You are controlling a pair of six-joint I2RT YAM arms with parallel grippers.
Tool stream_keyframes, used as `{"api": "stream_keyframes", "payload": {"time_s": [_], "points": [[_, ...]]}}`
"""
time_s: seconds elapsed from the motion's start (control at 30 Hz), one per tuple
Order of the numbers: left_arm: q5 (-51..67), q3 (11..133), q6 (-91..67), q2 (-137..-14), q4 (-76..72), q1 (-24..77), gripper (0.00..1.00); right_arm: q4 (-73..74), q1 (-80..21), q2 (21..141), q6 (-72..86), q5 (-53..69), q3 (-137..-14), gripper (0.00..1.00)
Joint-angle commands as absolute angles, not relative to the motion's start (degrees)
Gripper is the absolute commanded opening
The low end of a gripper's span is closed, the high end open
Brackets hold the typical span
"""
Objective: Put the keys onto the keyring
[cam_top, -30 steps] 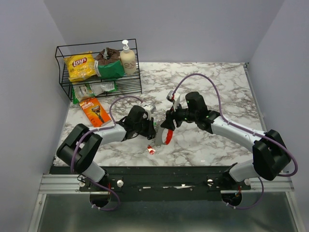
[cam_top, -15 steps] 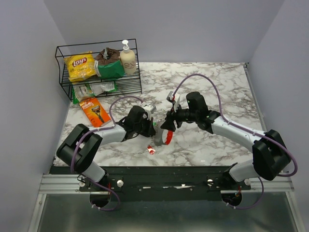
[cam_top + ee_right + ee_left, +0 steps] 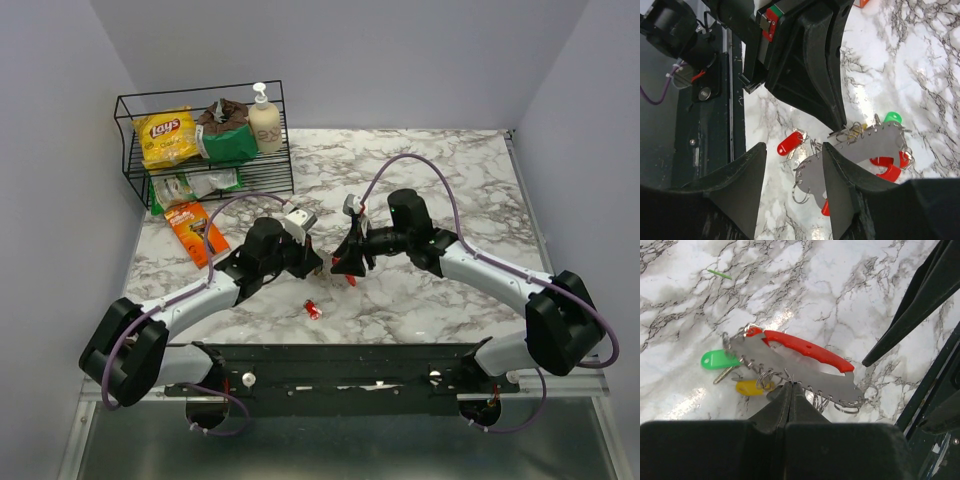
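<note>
The keyring (image 3: 807, 347), a red curved handle on a grey metal plate hung with thin wire rings, sits between my two grippers near the table middle (image 3: 349, 277). A green-headed key (image 3: 715, 360) and a yellow-headed key (image 3: 750, 387) hang at its left end. My left gripper (image 3: 791, 385) is shut, pinching one thin ring at the plate's edge. My right gripper (image 3: 793, 150) is open just above the plate (image 3: 865, 150). One of its fingers (image 3: 905, 315) ends close to the red handle's end. A red-headed key (image 3: 790, 142) lies loose on the marble (image 3: 313, 309).
A black wire basket (image 3: 130, 170) at the back left holds a chips bag (image 3: 165, 135), a green packet and a soap bottle (image 3: 264, 120). An orange package (image 3: 195, 232) lies in front of it. The table's dark front rail (image 3: 320, 352) runs close in front of the red-headed key.
My left arm has stretched out higher and its gripper has risen straight up. The keyring has moved up with it. The right arm has barely moved.
</note>
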State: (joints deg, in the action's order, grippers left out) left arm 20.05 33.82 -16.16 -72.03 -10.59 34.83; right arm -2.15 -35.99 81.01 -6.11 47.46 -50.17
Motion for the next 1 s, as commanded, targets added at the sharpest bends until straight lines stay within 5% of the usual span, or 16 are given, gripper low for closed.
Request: {"api": "stream_keyframes", "payload": {"time_s": [0.0,0.7,0.73,0.77,0.97], "points": [[21.8,32.9,-14.7,-70.5,-12.1,34.5,0.00,-3.7,-35.7,80.1,-7.5,50.4,-49.7,0.57],[15.1,32.8,-15.8,-73.4,-5.5,34.5,0.02,-3.1,-35.6,87.4,-4.3,44.8,-52.3,0.58],[12.2,33.0,-15.8,-73.4,-3.9,34.5,0.10,-3.2,-35.7,87.5,-4.2,44.7,-52.1,0.58],[11.2,33.0,-16.3,-73.0,-3.3,34.5,0.28,-3.2,-35.7,87.6,-4.2,44.6,-52.1,0.59],[7.6,31.6,-18.1,-69.2,-4.4,34.5,0.75,-2.6,-35.7,88.1,-4.0,43.2,-52.4,0.62]]}}
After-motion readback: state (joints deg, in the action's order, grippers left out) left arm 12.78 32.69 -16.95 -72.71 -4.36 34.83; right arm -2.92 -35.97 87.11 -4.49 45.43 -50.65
